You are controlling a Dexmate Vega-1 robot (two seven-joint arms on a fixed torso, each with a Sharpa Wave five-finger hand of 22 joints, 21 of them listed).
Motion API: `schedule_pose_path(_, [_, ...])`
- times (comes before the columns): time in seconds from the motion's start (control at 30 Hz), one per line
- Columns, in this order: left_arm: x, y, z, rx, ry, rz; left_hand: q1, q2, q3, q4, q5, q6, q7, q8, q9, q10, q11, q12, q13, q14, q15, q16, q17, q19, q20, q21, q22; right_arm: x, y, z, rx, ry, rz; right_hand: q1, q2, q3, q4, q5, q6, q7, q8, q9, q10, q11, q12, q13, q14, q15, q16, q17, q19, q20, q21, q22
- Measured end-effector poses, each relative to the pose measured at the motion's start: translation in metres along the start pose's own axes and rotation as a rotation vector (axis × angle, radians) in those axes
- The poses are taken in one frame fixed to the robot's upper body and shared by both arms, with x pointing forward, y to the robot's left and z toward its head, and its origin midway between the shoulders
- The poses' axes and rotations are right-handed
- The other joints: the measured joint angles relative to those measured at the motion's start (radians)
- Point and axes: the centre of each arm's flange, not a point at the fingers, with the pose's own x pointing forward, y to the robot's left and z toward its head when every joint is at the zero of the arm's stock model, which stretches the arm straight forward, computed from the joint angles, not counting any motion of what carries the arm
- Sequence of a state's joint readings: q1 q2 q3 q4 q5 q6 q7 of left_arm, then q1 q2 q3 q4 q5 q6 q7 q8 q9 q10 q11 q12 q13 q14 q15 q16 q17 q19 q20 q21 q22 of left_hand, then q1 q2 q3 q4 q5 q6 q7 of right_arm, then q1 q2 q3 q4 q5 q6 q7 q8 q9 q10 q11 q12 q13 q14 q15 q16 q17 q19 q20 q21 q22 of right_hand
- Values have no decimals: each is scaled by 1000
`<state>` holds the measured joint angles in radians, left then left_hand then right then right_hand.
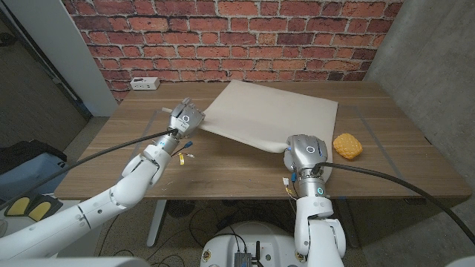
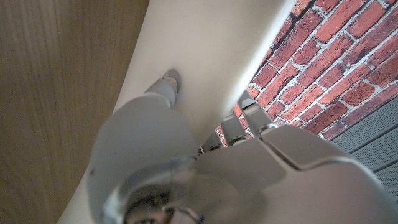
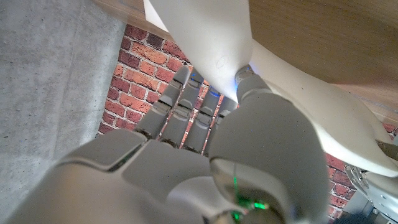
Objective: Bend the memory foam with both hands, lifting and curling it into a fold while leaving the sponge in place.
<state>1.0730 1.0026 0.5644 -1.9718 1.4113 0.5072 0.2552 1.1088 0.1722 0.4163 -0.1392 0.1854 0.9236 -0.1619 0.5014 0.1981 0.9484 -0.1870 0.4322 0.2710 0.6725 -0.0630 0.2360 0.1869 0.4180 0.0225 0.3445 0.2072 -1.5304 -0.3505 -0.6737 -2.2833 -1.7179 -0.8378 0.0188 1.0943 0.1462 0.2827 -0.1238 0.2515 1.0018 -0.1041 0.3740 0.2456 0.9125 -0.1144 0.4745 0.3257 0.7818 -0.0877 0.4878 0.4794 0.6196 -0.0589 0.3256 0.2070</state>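
With the left hand (image 1: 185, 119) and right hand (image 1: 303, 150) each gripping the near edge of the cream rectangular memory foam sheet (image 1: 274, 107) lying mid-bench, raise both evenly, curling inward, clear of the yellow sponge (image 1: 347, 145) beside it.
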Motion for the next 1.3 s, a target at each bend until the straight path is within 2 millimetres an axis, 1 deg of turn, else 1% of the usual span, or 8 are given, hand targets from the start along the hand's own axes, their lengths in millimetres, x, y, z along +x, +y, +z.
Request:
schedule_pose_path(0.2, [-6,10,-5,-60,23,-1,36,-26,11,-25,0,11,8,17,-4,8,8,22,1,43,-7,0,4,1,-9,8,0,-6,-3,-7,-14,35,22,5,-5,-1,-1,1,0,0,-1,-2,0,0,0,2,-5,5,-11,-2,-4,4,4,0])
schedule_pose_path(0.23, [-7,11,-6,-74,27,-5,41,-31,14,-31,-1,30,36,17,-5,25,25,23,1,44,-9,0,2,1,-9,10,0,-7,-3,-8,-14,40,25,5,-5,-1,-1,1,-2,-2,-3,-3,0,0,0,2,-5,5,-15,-2,-4,4,7,0])
schedule_pose_path(0.4, [-12,17,-12,-139,57,-16,49,-31,19,-36,-3,30,56,17,-6,35,35,23,1,59,-12,-5,-6,1,-9,18,0,-12,-5,-9,-22,46,33,23,2,-22,0,4,-50,-56,-61,-19,-100,15,-55,-16,-48,10,-63,-16,1,-1,19,-6])
schedule_pose_path(0.57, [-15,21,-14,-168,89,-20,62,-44,33,-41,-3,62,91,17,-6,55,55,23,1,64,-14,-19,-14,5,-12,22,0,-17,-5,-11,-31,55,49,-45,-78,-67,9,28,-187,-43,-148,-47,-208,25,-129,-46,-129,24,-140,-44,0,33,19,-15])
schedule_pose_path(0.73, [-18,25,-16,-181,121,-19,62,-44,37,-40,-3,80,110,17,-5,68,68,23,0,73,-12,-23,-15,11,-10,30,0,-23,-7,-12,-44,63,76,-115,-152,-113,20,71,-334,-42,-198,-55,-323,35,-204,-69,-230,33,-214,-67,-29,68,7,-21])
schedule_pose_path(0.83, [-19,27,-15,-186,133,-17,68,-49,44,-41,-3,89,118,16,-5,73,73,23,0,78,-17,-27,-15,11,-10,30,0,-27,-9,-11,-65,66,90,-136,-181,-130,22,100,-436,-46,-205,-55,-397,36,-245,-79,-285,38,-249,-79,-41,81,-5,-21])
schedule_pose_path(1.0, [-23,32,-13,-200,139,-9,75,-52,45,-41,0,96,126,15,-5,78,79,23,0,78,-17,-27,-15,11,-10,30,0,-33,-11,-9,-118,71,103,-146,-191,-143,19,140,-565,-47,-205,-55,-497,42,-285,-88,-364,42,-287,-98,-59,91,-20,-21])
schedule_pose_path(1.3, [-29,36,-16,-218,152,-9,75,-52,54,-40,0,98,127,13,-5,80,80,23,0,78,-17,-36,-15,11,-10,38,0,-38,-12,-8,-155,73,134,-182,-226,-174,34,159,-617,-44,-203,-55,-549,48,-290,-94,-425,46,-299,-113,-84,105,-41,-21])
